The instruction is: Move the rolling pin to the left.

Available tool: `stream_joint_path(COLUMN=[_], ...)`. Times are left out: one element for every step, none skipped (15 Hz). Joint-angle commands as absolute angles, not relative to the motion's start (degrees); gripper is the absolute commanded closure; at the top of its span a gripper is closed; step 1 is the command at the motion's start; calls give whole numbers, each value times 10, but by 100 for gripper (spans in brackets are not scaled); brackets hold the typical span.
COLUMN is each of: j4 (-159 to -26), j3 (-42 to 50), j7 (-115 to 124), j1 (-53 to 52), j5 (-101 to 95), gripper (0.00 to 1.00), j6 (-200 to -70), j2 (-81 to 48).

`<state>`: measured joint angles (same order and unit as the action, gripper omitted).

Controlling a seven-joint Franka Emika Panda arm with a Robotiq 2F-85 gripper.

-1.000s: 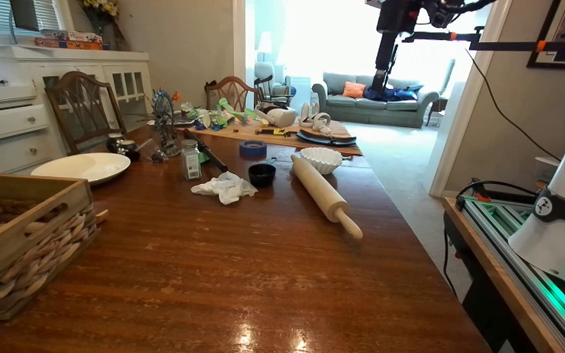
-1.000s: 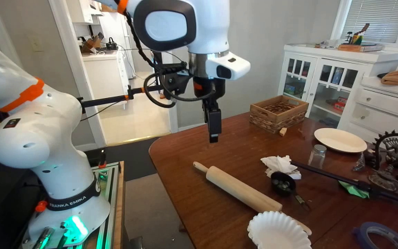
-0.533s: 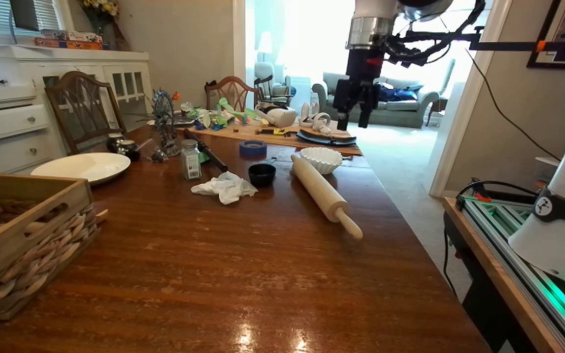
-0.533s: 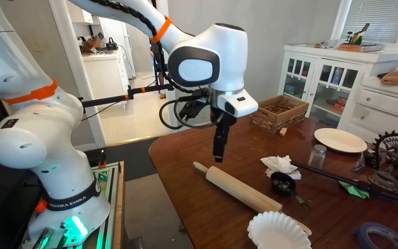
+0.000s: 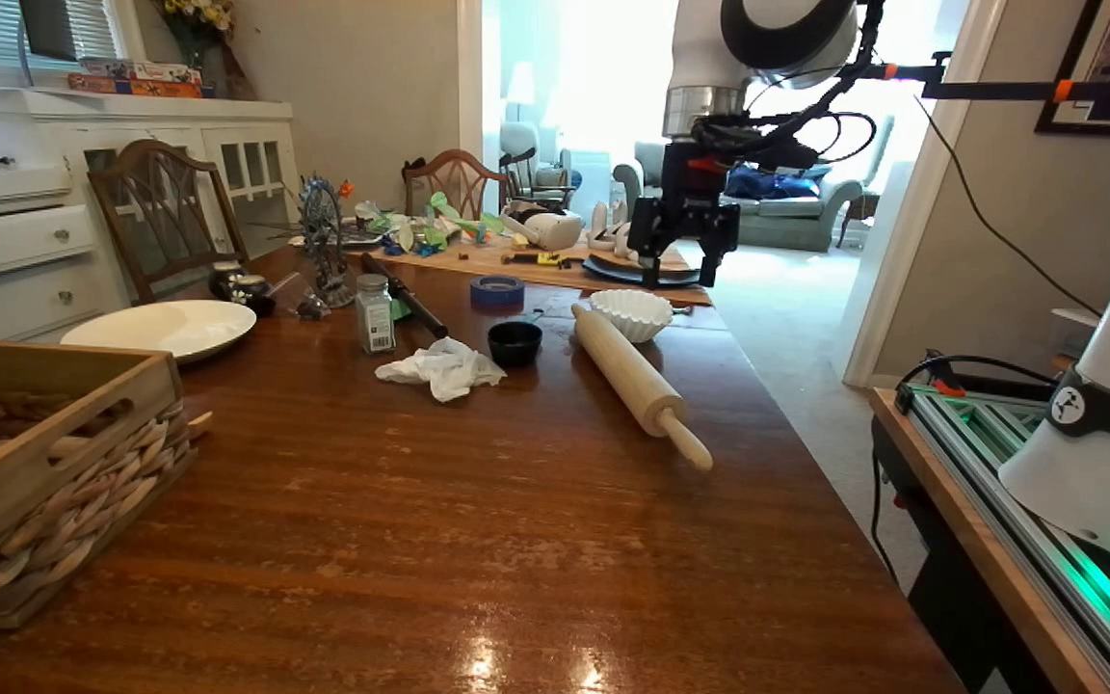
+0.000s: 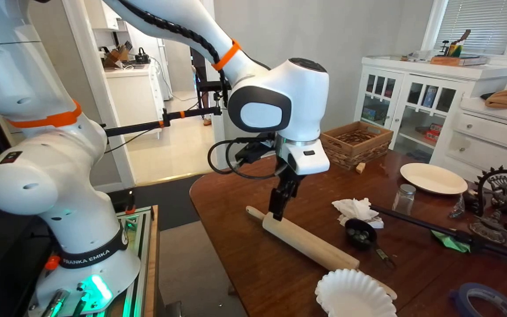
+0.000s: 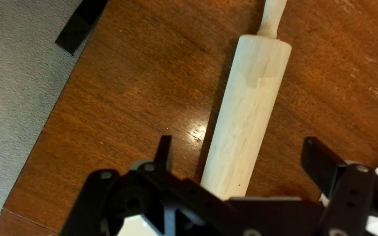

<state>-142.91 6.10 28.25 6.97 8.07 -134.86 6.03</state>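
Observation:
The rolling pin [image 5: 624, 371] is a pale wooden cylinder with narrower handles, lying on the brown table. It shows in both exterior views [image 6: 308, 242] and in the wrist view [image 7: 251, 108], where its far handle is cut off by the top edge and its lower part is hidden by the gripper. My black gripper [image 7: 238, 141] is open with nothing between its fingertips. In the wrist view, one finger stands on each side of the pin's barrel. In the exterior views, the gripper [image 5: 678, 280] [image 6: 276, 215] hangs above the table, over the pin; the exact height is hard to tell.
A white fluted bowl [image 6: 354, 295] stands beside the pin's far end. A small black cup [image 5: 515, 342], crumpled white tissue [image 5: 444, 368], glass jar [image 5: 375, 316] and blue tape [image 5: 497, 291] are nearby. A wicker basket [image 6: 354, 143] and plate [image 6: 434, 178] stand farther off. The table edge runs close beside the pin.
The arm has lowered the gripper toward the rolling pin, and the gripper has turned so both fingers show apart. The pin and the other objects have not moved.

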Motion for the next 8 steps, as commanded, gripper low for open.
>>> stream_joint_path(j4=[-1428,-1421,-1420,-1419,-1420,-1419,-1418,-1416], j3=[58,58,56,55,54,55,56,58], j7=[283,296,311,332,357,374,391,400], j1=[73,74,74,75,76,75,73,72], j5=[81,84,80,73,71,73,78,82], gripper=[0,0,0,0,0,0,0,0], j6=[-1348,-1352,-1368,-1374,-1391,-1400,-1410,-1415], j2=[60,49,37,30,20,11,0,-9])
